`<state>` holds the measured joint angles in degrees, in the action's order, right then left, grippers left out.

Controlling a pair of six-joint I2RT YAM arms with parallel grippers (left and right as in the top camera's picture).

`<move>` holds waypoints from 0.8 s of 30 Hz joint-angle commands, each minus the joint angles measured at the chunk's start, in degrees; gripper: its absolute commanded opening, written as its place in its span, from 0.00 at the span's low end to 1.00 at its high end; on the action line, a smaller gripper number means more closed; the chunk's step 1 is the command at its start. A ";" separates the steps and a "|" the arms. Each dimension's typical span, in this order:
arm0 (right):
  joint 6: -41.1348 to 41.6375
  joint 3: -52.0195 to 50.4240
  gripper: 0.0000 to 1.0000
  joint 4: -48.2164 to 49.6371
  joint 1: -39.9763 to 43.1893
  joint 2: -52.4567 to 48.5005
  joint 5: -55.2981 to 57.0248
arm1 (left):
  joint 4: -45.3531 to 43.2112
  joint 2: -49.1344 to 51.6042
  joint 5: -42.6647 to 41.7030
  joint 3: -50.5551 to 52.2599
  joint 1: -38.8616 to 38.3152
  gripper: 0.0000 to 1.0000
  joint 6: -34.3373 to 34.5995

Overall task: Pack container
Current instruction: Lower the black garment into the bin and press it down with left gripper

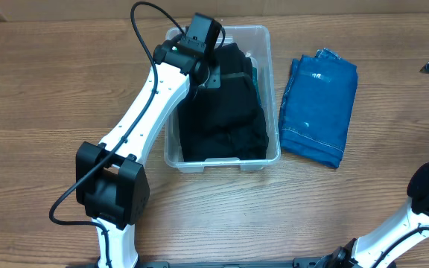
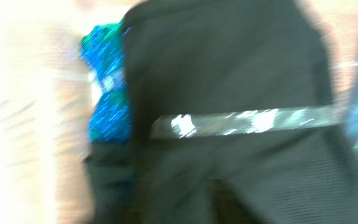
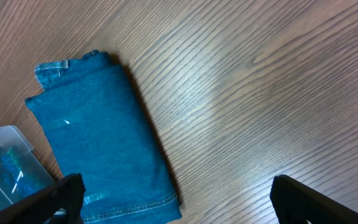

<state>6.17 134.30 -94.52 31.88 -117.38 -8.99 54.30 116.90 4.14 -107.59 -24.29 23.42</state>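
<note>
Left arm [image 1: 144, 104] over container [image 1: 222, 165], centre of table [image 1: 51, 89]. Left gripper [image 1: 211, 74] over black garment [image 1: 226, 119], jaws half open, can't tell if closing. Right gripper [image 3: 176, 182] spread, empty. At container's 3 o'clock: jeans [image 1: 320, 108]. Suggest pressing garment flat, leaving room on top for jeans.

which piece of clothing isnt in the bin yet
The blue jeans, folded on the table to the right of the container. The black garment already lies inside it.

Folded blue jeans [image 1: 321, 108] flat on wooden table [image 1: 43, 82], folded black garment [image 1: 226, 119]
</note>
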 commanded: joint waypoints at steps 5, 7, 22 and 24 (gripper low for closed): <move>-0.15 0.72 1.00 0.11 0.07 0.57 -0.04 | -10.03 -0.24 -11.41 -2.25 -0.94 0.04 2.99; -0.15 0.72 1.00 0.11 0.07 0.57 -0.04 | -12.70 1.07 -11.69 -2.01 -2.32 0.04 3.02; -0.15 0.72 1.00 0.11 0.07 0.57 -0.04 | -10.71 21.59 -17.75 -2.67 -6.78 0.04 3.98; -0.15 0.72 1.00 0.11 0.07 0.57 -0.04 | -10.78 20.50 -20.26 -4.83 -5.95 0.04 3.96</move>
<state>6.13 134.30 -94.54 31.88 -117.38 -8.99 41.98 134.78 -12.19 -111.61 -32.38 26.83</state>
